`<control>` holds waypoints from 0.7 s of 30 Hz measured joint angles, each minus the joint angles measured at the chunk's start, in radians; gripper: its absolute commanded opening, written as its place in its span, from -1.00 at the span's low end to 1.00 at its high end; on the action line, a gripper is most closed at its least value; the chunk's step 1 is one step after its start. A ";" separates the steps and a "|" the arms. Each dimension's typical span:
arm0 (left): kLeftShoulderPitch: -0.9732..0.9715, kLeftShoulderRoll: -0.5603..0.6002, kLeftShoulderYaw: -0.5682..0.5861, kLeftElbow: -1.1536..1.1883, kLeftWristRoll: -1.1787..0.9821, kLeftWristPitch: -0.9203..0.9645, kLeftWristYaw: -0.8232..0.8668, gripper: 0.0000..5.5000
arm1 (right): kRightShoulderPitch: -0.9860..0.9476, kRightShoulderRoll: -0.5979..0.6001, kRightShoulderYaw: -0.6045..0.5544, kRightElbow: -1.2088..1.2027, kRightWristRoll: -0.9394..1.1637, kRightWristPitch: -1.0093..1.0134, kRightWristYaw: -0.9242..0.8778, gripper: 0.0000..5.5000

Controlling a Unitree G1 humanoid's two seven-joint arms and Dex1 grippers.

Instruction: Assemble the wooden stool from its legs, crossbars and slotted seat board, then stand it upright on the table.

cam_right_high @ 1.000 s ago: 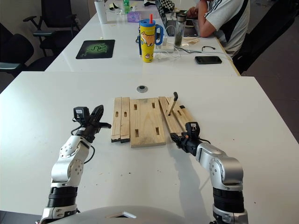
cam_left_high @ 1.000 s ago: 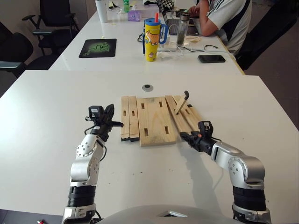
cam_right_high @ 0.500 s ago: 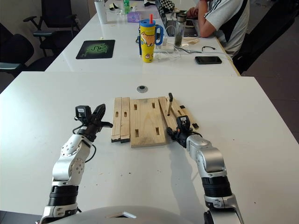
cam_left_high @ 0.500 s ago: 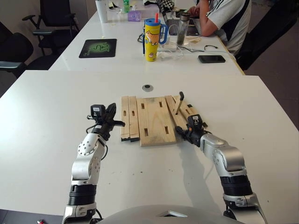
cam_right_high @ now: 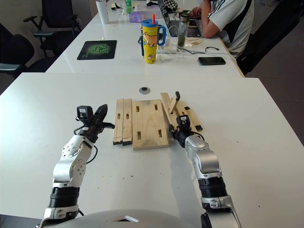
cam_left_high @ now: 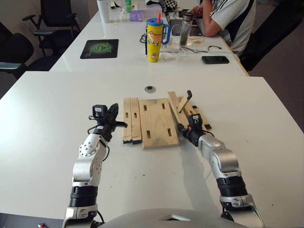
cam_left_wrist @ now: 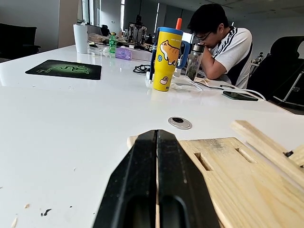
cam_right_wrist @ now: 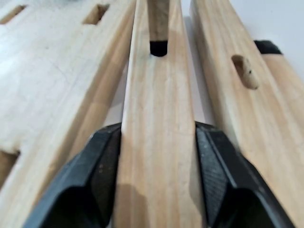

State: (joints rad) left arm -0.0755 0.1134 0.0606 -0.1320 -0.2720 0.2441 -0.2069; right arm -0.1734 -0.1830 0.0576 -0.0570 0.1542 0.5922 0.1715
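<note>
The slotted seat board lies flat mid-table. Two wooden legs lie side by side against its left edge. More legs lie to its right. My right gripper is shut on the near end of one leg beside the board's right edge, with its fingers pressed on both sides. A short crossbar stands tilted up out of that leg's slot. My left gripper is shut and holds nothing. It hovers just left of the two left legs, and its closed tips point forward, past them.
A cable grommet sits in the table behind the board. On the farther table stand a yellow cup, a black mouse pad and a phone, with a person seated there. Bare white tabletop lies to both sides.
My right gripper has moved forward and left, up to the board's right edge. The leg with the upright crossbar has swung with it. The left arm has barely moved.
</note>
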 measured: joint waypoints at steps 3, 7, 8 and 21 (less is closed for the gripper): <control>-0.006 -0.015 0.020 -0.002 -0.068 0.034 -0.014 -1.00 | -0.003 -0.003 0.014 -0.049 -0.013 -0.148 0.050 -0.26; -0.029 -0.085 0.094 -0.039 -0.332 0.167 -0.030 -0.82 | -0.006 -0.033 0.048 -0.097 -0.003 -0.280 0.184 -0.26; -0.038 -0.107 0.119 -0.051 -0.426 0.208 -0.029 -0.78 | -0.006 -0.043 0.051 -0.100 0.014 -0.294 0.222 -0.26; -0.048 -0.137 0.185 -0.174 -1.040 0.471 0.032 -0.04 | -0.041 -0.124 0.097 -0.154 0.061 -0.424 0.520 -0.26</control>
State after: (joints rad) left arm -0.1234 -0.0232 0.2452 -0.3055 -1.3116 0.7152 -0.1746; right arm -0.2140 -0.3073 0.1544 -0.2114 0.2155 0.1679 0.6914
